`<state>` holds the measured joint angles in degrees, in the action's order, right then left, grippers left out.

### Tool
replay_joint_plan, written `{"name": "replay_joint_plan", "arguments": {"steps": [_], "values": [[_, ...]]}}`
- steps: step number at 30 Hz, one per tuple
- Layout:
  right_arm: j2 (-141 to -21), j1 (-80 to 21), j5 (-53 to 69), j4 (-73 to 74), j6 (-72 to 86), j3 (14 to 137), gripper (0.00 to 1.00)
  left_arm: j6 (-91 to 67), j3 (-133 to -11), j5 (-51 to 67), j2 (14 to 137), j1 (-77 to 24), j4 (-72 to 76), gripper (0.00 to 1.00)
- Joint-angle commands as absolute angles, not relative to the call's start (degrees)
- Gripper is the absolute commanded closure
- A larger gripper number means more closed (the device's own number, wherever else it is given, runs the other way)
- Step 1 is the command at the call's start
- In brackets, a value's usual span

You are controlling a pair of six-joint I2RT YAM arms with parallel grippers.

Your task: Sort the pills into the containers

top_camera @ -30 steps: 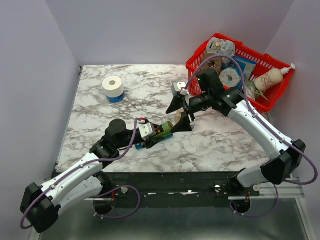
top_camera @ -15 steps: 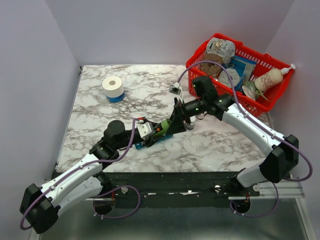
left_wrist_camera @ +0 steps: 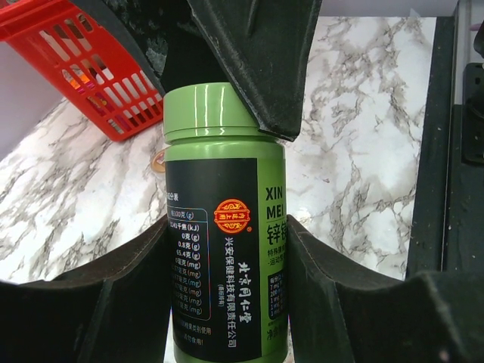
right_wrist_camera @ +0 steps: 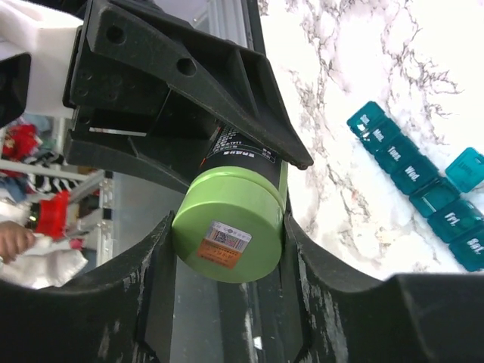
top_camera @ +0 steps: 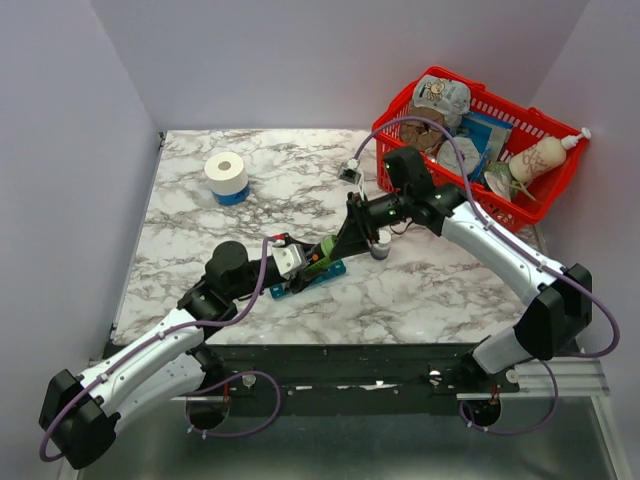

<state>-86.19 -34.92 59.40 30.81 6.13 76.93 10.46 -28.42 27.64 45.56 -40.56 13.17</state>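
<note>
A green pill bottle (left_wrist_camera: 223,249) with a black label is held by its body in my left gripper (left_wrist_camera: 225,242), well above the middle of the table (top_camera: 200,230). In the top view the bottle (top_camera: 325,255) lies tilted between both grippers. My right gripper (right_wrist_camera: 227,234) is shut round the bottle's light green cap (right_wrist_camera: 227,219); both fingers touch its sides. The teal pill organiser (right_wrist_camera: 423,174) lies on the marble below, with one lid raised near the middle. In the top view the organiser (top_camera: 308,283) sits just under the left gripper (top_camera: 312,264). No loose pills show.
A red mesh basket (top_camera: 378,128) with several items stands at the back right; it also shows in the left wrist view (left_wrist_camera: 91,68). A white paper roll (top_camera: 226,173) stands at the back left. A small grey round object (top_camera: 380,250) sits by the right gripper (top_camera: 345,243).
My right gripper has closed round the bottle's cap. My left gripper has kept hold of the bottle, shifting only slightly.
</note>
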Motion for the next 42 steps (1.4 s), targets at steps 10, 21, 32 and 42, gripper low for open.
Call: {"name": "replay_joint_plan", "arguments": {"steps": [10, 21, 32, 42], "values": [[-90.8, -38.8, 56.7, 68.7, -79.3, 97.8, 0.93, 10.4, -28.8, 35.0, 46.0, -40.4, 13.2, 1.00], [-90.7, -41.7, 42.7, 71.8, -92.4, 102.6, 0.94, 9.5, -29.4, 37.6, 49.7, -40.3, 14.3, 1.00], [-88.4, -43.2, 38.7, 67.7, -89.0, 97.7, 0.67, 9.8, -29.3, 37.8, 48.9, -40.0, 14.7, 1.00], [-84.1, -40.8, 51.5, 51.5, -47.1, 94.0, 0.16, 8.4, -26.7, 34.3, 45.2, -39.9, 16.8, 1.00]]}}
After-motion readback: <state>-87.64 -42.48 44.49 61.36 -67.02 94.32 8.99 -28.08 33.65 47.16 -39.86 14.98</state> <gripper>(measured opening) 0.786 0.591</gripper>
